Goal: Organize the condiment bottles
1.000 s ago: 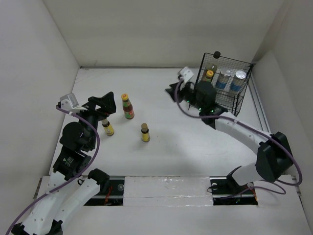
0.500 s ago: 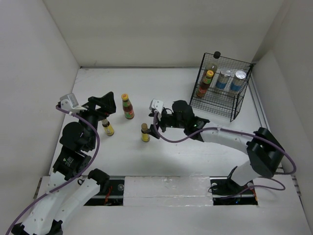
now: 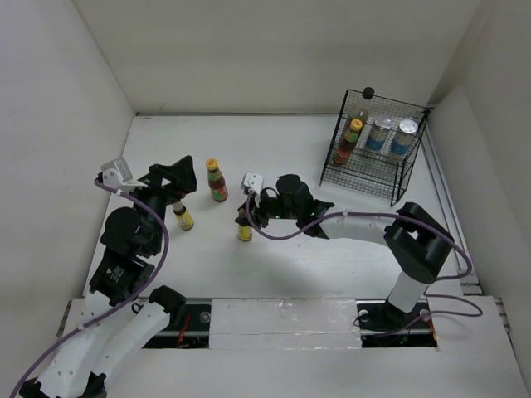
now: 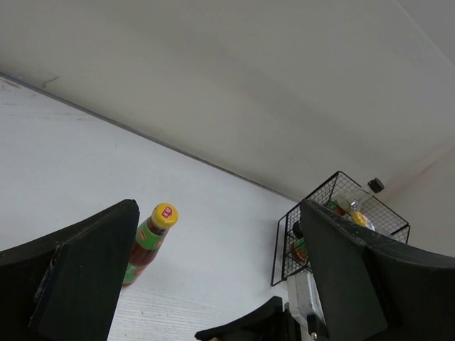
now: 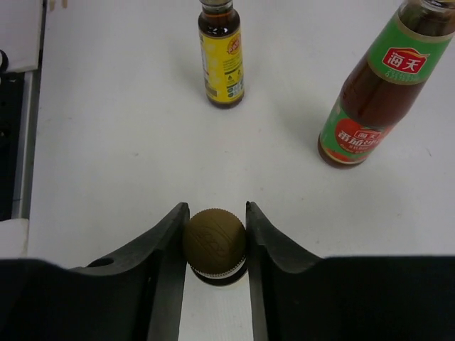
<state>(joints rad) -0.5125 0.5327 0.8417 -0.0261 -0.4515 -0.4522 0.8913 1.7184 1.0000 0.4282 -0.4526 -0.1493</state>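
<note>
Right gripper [image 5: 216, 217]: fingers pressed to both sides of the brown cap of a small yellow-labelled bottle [image 5: 215, 238], upright mid-table | second yellow-labelled bottle [image 5: 221, 60] and red-sauce bottle [image 5: 373, 106] stand beyond, apart | left gripper [image 4: 219, 207]: spread wide, holding nothing | wire rack [image 3: 397, 184] back right.

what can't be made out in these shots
- Right wrist view: the small bottle shows only its brown cap; its body and label are hidden beneath it.
- Same view: the red-sauce bottle loses its cap to the top edge.
- Top view: labels on the cans and bottles in the wire rack are too small.
- Left wrist view: the left hand covers part of the rack.
</note>
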